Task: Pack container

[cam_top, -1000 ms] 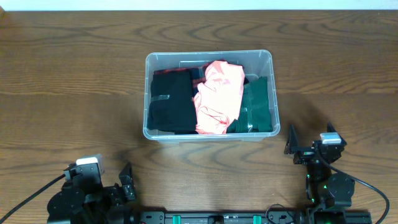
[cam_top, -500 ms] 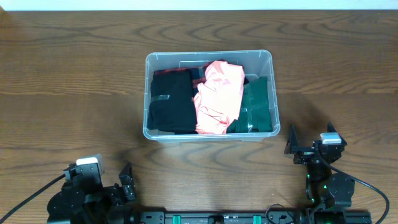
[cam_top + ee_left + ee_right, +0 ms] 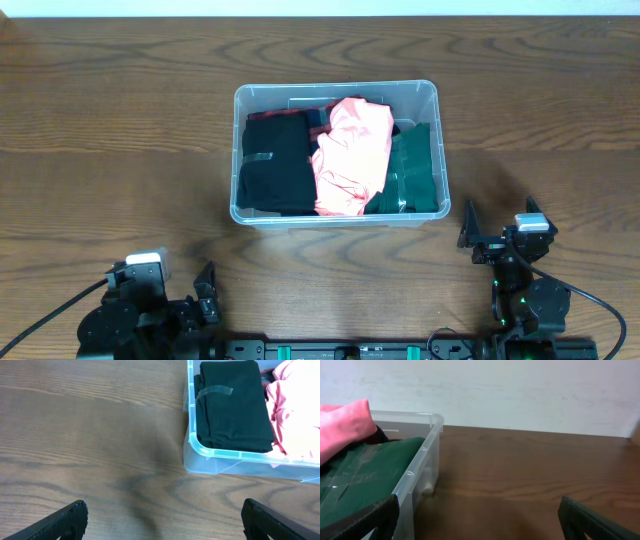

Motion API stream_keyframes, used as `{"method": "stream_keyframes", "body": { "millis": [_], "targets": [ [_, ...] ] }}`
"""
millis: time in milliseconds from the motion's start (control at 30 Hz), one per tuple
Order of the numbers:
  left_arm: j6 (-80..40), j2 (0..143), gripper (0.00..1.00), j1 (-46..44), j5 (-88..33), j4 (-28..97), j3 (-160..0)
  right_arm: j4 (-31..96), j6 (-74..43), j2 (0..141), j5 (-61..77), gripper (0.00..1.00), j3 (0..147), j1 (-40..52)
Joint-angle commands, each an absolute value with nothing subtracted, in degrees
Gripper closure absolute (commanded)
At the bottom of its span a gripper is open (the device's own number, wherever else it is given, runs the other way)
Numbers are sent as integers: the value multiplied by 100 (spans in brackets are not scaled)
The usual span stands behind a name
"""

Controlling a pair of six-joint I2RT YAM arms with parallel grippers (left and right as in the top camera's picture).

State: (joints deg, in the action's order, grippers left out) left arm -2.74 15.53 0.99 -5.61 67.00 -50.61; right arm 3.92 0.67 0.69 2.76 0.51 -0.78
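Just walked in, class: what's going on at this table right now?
Nothing is being handled at this moment. The container sits mid-table, holding a black garment, a pink garment and a green garment side by side. Both arms sit at the near edge. The left gripper and the right gripper are open, empty and apart from the container.

The left arm (image 3: 130,312) and right arm (image 3: 527,292) sit folded low, jaws spread wide.
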Motion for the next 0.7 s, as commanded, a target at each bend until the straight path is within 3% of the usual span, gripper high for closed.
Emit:
{"method": "stream_keyframes", "body": {
  "millis": [0,667],
  "targets": [
    [-200,1538,2,82,-554,6510,-4733,405,49,38,211,1,34,-30],
    [-200,5,2,-279,-449,121,-314,405,49,38,211,1,34,-30]
  ]
}}
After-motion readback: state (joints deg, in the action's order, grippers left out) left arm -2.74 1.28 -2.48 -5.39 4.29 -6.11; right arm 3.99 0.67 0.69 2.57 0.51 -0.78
